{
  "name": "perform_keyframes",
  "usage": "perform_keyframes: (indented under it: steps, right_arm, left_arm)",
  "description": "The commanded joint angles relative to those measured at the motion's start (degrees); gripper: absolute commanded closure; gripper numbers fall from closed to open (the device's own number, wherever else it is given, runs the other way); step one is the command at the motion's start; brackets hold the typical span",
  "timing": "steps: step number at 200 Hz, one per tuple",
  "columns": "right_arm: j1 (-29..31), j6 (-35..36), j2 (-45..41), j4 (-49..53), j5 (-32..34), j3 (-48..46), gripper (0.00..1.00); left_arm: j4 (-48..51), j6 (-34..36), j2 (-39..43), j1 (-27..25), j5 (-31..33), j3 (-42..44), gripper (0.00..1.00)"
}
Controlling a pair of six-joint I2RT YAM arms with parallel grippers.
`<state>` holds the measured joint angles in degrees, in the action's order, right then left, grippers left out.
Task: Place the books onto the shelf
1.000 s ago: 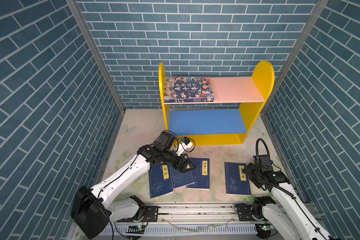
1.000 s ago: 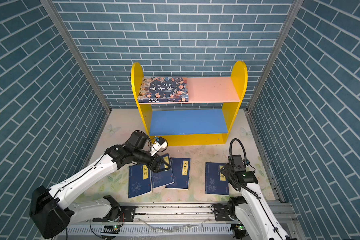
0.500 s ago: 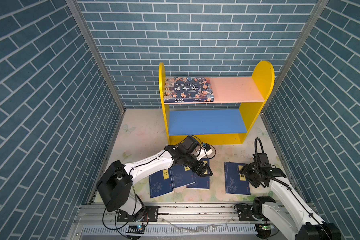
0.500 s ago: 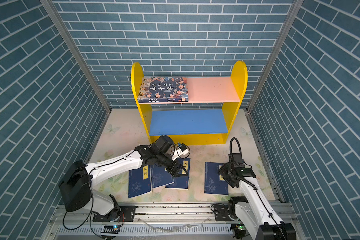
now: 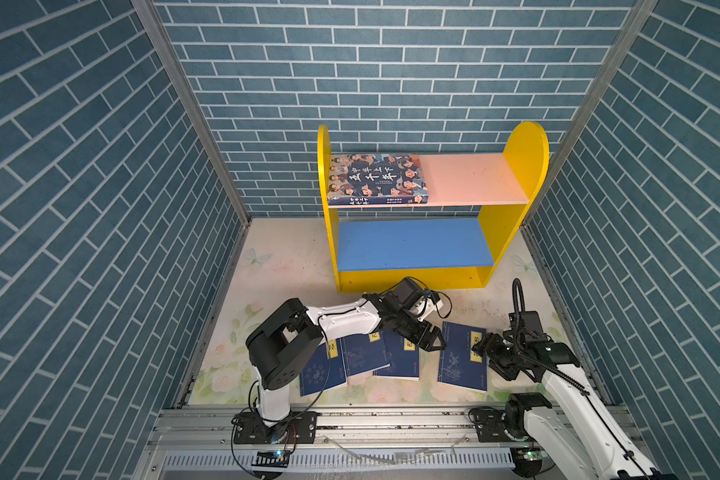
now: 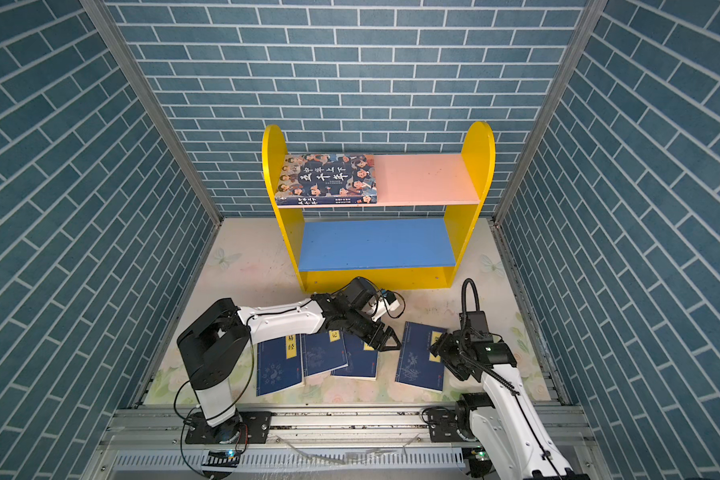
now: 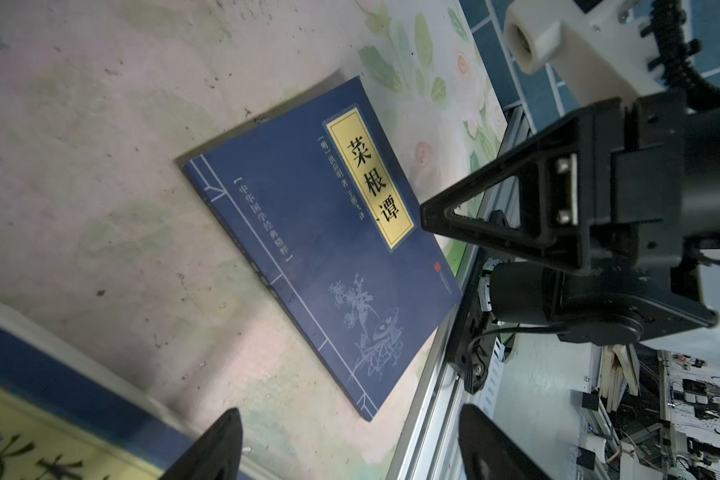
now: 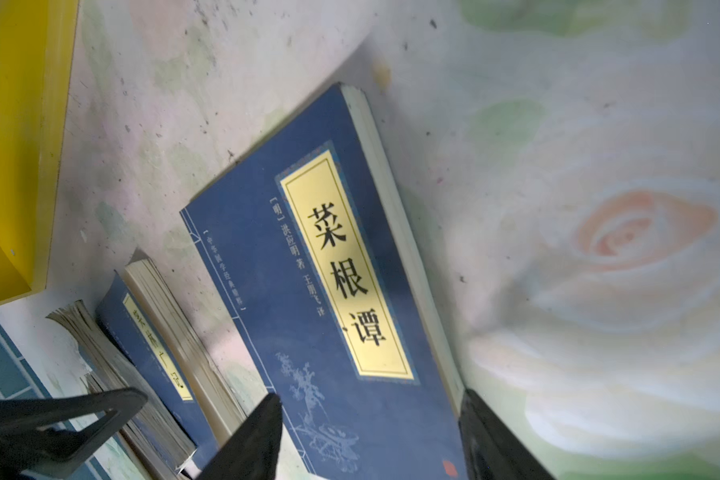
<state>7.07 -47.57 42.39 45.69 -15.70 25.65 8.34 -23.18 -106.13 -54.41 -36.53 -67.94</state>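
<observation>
Seen from my remote desk: my left claw [image 5: 430, 340] hung low with its two fingers spread wide and nothing between them. Its tips were just past the edge of the nearest of three blue books [image 5: 362, 355], which lay overlapping on the flowered mat [image 5: 275, 266] under that arm. Straight ahead of that claw, across a strip of bare mat, a fourth blue book [image 5: 460, 361] lay flat and alone with its yellow title label facing up. My right claw [image 5: 490, 355] was at that book's opposite side, its fingers also apart. In its wrist view one fingertip [image 8: 267, 428] stood at the spine edge and the other stood beyond the page edge, over the mat. I could not tell whether either one touched the book. The two claws faced each other with the lone book between them. Well beyond both claws stood the shelf [image 5: 524, 166]. The big book [image 5: 377, 178] with the cartoon faces lay flat on its pink top board [image 5: 470, 178], at the end nearer my left claw and above the blue lower board [image 5: 412, 243]
</observation>
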Motion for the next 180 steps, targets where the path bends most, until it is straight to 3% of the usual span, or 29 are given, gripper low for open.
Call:
perform_keyframes:
  steps: [1, 42, 130, 180]
  right_arm:
    - [0.05, -0.59, -0.44, 4.21, 3.89, 0.54, 0.31]
    - [0.12, -5.12, -6.7, -2.64, 4.24, -4.27, 0.33]
    - [0.07, -3.28, -0.96, -5.98, 0.03, -6.47, 0.33]
    - [0.1, -2.99, 0.96, -10.16, -3.45, -8.59, 0.34]
  left_arm:
    - [-1.63, -1.72, -2.03, -1.24, 1.19, -2.98, 0.18]
    - [-1.41, -2.07, -4.52, -1.65, 0.7, -3.4, 0.17]
    - [5.1, 1.13, -10.29, -4.02, 3.84, -7.94, 0.16]
    - [3.27, 0.32, -13.06, -4.03, 0.11, -8.28, 0.18]
